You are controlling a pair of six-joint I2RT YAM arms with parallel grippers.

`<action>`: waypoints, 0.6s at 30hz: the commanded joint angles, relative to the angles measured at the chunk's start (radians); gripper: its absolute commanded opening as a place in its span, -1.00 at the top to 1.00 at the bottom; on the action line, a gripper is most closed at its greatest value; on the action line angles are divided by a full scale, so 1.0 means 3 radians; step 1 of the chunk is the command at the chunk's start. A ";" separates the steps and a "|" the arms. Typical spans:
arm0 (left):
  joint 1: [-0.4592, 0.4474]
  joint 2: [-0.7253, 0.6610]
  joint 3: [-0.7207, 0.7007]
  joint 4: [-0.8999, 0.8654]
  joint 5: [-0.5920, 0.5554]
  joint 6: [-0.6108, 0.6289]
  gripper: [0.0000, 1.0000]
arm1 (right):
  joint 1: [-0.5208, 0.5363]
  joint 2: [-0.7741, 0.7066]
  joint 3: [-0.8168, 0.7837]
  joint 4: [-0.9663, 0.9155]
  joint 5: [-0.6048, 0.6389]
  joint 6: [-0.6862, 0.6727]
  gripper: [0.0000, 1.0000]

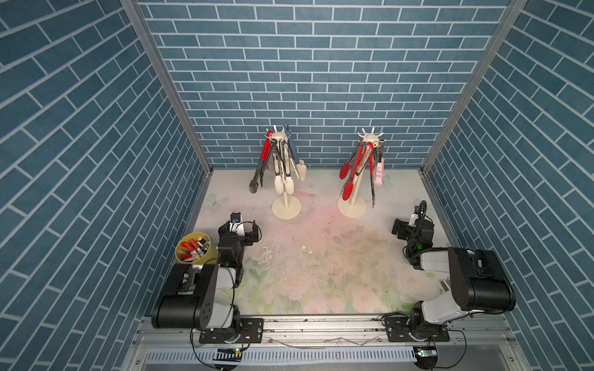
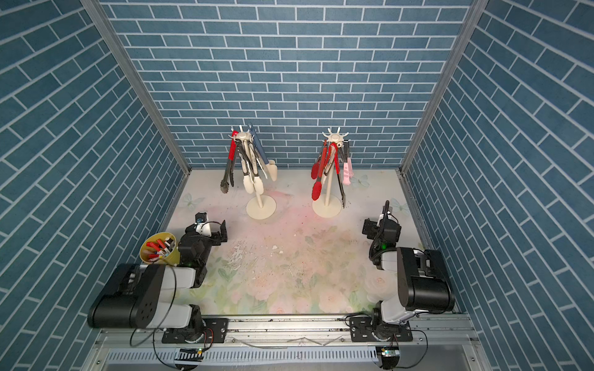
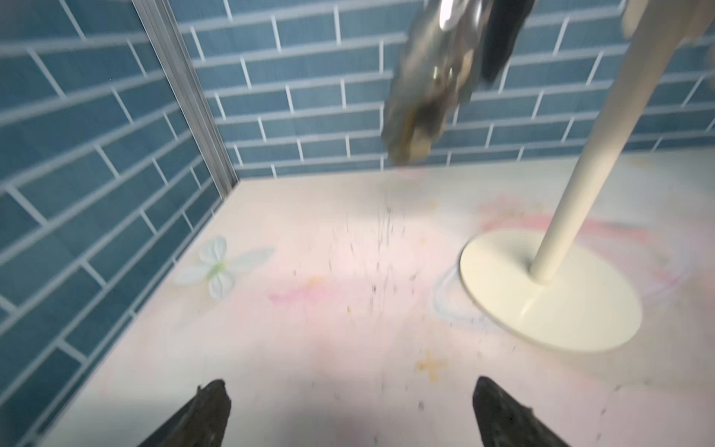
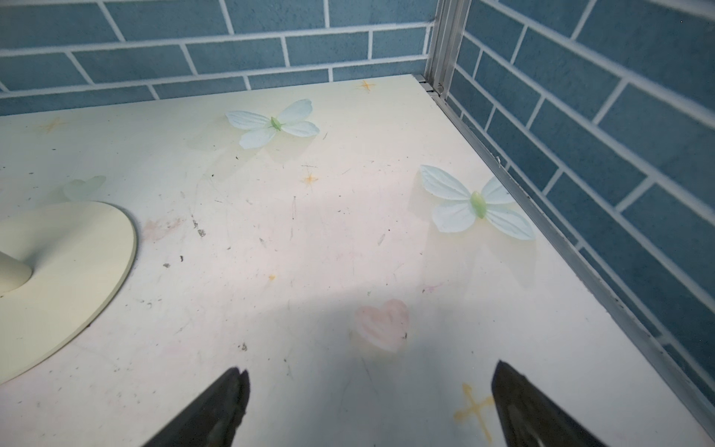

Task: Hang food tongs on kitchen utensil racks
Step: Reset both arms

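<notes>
Left gripper (image 3: 350, 383): jaws spread wide with nothing between them; it sits over bare table (image 1: 321, 257), near the base of the left rack (image 1: 285, 205) on the robot's side.
Right gripper (image 4: 370, 367): jaws spread wide, also empty; it sits near the right wall, beside the base of the right rack (image 1: 352, 207) and not touching it.
Left rack: stands upright at the back of the table with a star of hooks on top, as both top views show.
Tongs on left rack: red-handled tongs (image 1: 263, 154) hang on its left with their dark tips down and apart; white-tipped tongs (image 1: 283, 184) hang in front of the pole; blue-handled tongs (image 1: 293, 151) hang on the wall side.
Right rack: stands upright, level with the left rack and well apart from it.
Tongs on right rack: red-tipped tongs (image 1: 347, 191) hang on its left, pink tongs (image 1: 379, 175) on its right, and slim dark tongs (image 1: 373, 189) reach down almost to the base.
Left wrist view: blurred metal tong tips hang above the table, beside the pole.
Tongs on table: none that I can see.
Cup (image 1: 177, 250): yellow, holds markers (image 1: 193, 249), and stands by the left arm at the left wall.
</notes>
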 commanded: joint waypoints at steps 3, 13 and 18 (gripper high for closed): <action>0.0165 -0.0019 0.0164 0.0006 0.0079 -0.0150 -0.99 | -0.0013 0.0017 0.0047 0.0123 -0.0029 -0.0094 -0.98; 0.0188 0.0004 0.0596 -0.0742 0.0213 -0.0131 -0.99 | -0.0024 0.0031 0.0070 0.0085 -0.0058 -0.0079 -0.98; 0.0188 -0.0008 0.0583 -0.0734 0.0222 -0.0131 -0.99 | -0.0029 0.0014 0.0040 0.0118 -0.0056 -0.0085 -0.98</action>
